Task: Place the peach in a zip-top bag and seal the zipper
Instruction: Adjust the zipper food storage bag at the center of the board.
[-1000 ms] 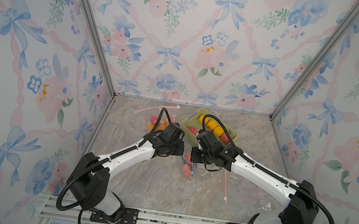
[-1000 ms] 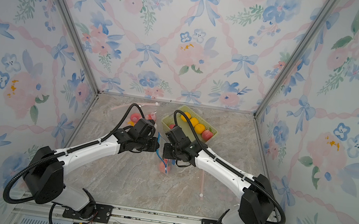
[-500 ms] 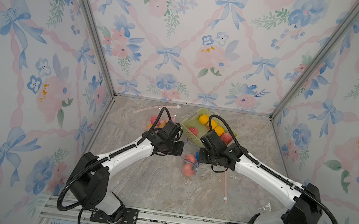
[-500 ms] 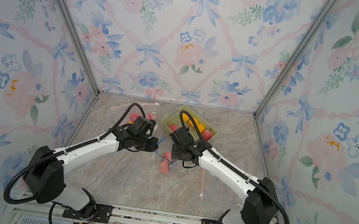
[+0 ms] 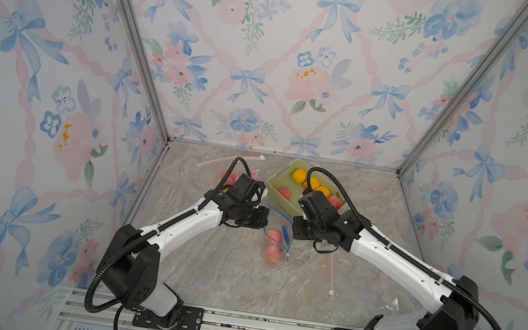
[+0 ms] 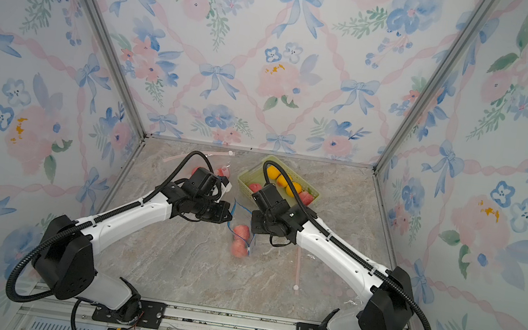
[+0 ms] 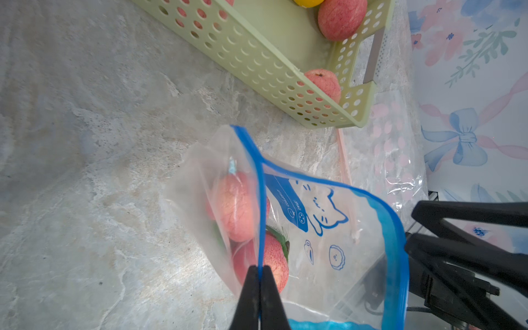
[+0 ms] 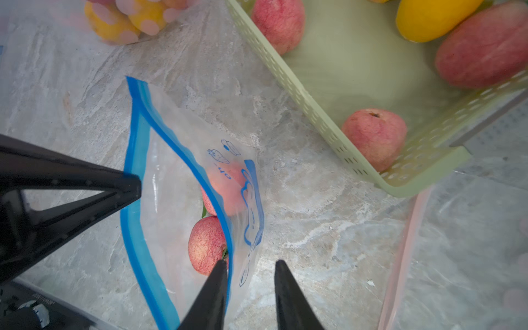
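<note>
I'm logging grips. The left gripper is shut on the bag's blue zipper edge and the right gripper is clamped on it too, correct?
Partly. The left gripper is shut on the blue zipper edge of the bag, but the right gripper is open, its jaws apart, as the right wrist view shows.

Zip-top bag (image 5: 282, 226): middle of the worktop (image 5: 205, 270), before the basket (image 7: 257, 57), between the two pincers.
Peaches (image 7: 237, 205): two, in the zip-top bag, one nearer the front than the other.
Basket: behind the zip-top bag, right of centre, near the back wall.
Basket fruit (image 8: 374, 137): in the basket.
Left pincer (image 7: 259, 268): left of the zip-top bag, clamped on its rim.
Right pincer (image 8: 248, 264): right of the zip-top bag, at its rim, jaws apart.
Second bag (image 8: 123, 20): left of the basket, behind the left arm, fruit in it.
Third bag (image 7: 394, 137): flat on the worktop, right of the zip-top bag, at the basket's near corner.
</note>
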Controlling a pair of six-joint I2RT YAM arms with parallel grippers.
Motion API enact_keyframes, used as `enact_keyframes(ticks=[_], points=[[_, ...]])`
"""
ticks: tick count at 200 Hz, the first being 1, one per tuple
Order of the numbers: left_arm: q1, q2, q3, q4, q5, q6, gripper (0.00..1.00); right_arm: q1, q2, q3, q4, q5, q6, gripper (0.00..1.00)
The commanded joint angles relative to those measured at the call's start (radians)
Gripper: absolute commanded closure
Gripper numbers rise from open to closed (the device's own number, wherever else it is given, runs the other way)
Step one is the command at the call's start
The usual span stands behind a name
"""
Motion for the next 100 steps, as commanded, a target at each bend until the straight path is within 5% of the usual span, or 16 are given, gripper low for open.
enact_keyframes(ticks=[1,41,100], points=[[0.005,-0.015,0.015,-0.017,0.006,0.005,1.00,-0.029,-0.016,0.069,0.021,-0.070,-0.057,0.65],[0.008,-0.022,0.007,-0.018,-0.004,-0.003,1.00,-0.169,0.026,0.153,-0.028,-0.007,-0.115,0.49],[0.007,-0.021,0.009,-0.017,-0.003,-0.009,1.00,-0.435,0.325,0.268,0.020,0.039,-0.288,0.36]])
